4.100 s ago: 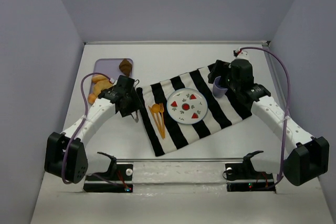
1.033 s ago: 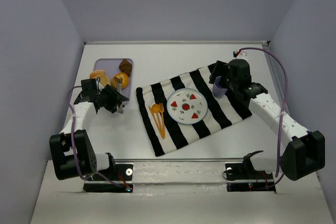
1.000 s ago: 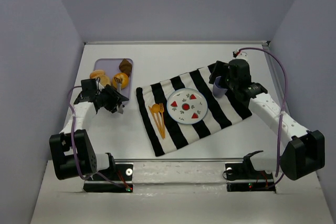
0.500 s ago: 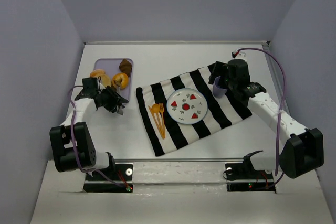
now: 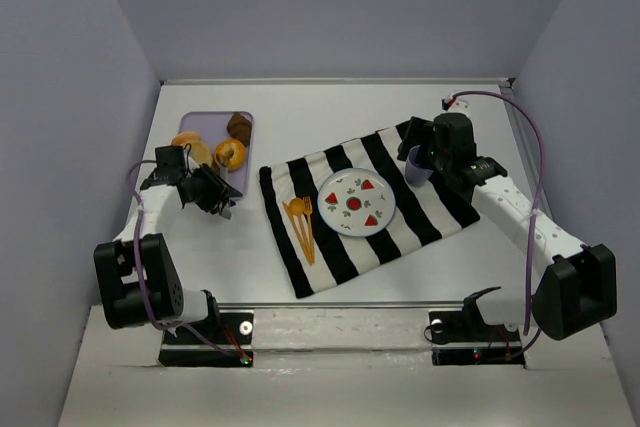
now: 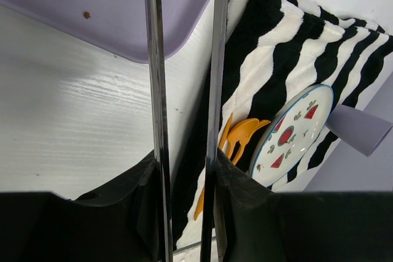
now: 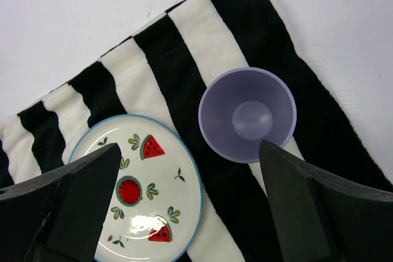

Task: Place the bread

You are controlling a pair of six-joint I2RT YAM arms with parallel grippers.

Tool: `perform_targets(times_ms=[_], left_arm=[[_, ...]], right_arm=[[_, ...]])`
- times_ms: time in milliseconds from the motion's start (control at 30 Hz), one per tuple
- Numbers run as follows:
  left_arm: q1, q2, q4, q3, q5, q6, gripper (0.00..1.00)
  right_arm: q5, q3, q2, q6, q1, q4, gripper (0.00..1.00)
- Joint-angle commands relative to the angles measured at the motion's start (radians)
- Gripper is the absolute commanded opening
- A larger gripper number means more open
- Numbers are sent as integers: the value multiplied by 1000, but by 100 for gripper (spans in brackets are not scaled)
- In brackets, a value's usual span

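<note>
The bread [image 5: 230, 153] is held at my left gripper's fingertips over the right part of the lavender tray [image 5: 205, 125], a round ring with no long axis to line up on. My left gripper [image 5: 222, 201] hovers just off the tray's near right corner, thin fingers [image 6: 154, 90] a narrow gap apart, closed on the bread at their tips. My right gripper [image 7: 189, 145], spread wide above the purple cup [image 7: 247, 115], is well away from the tray, so I judge the pickup is the left's.

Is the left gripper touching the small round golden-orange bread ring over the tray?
Touching. The top external view shows the left gripper's long fingers reaching to the golden-orange bread ring, which is over the lilac tray.
</note>
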Motion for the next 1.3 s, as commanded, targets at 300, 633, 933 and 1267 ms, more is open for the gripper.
perform_targets(times_ms=[300,633,933,1267], left_arm=[[6,-291,-32,104,-45,10,6],[-195,-429,8,103,-2,41,6],[-687,-380,65,95,-168,10,6],[-920,-184,-5,113,-208,14,6]], right_arm=[[20,15,-36,-13,-4,35,99],[86,-9,-108,16,-4,33,100],[172,-42,-203,33,-4,19,100],[195,-62,-274,32,-4,13,100]])
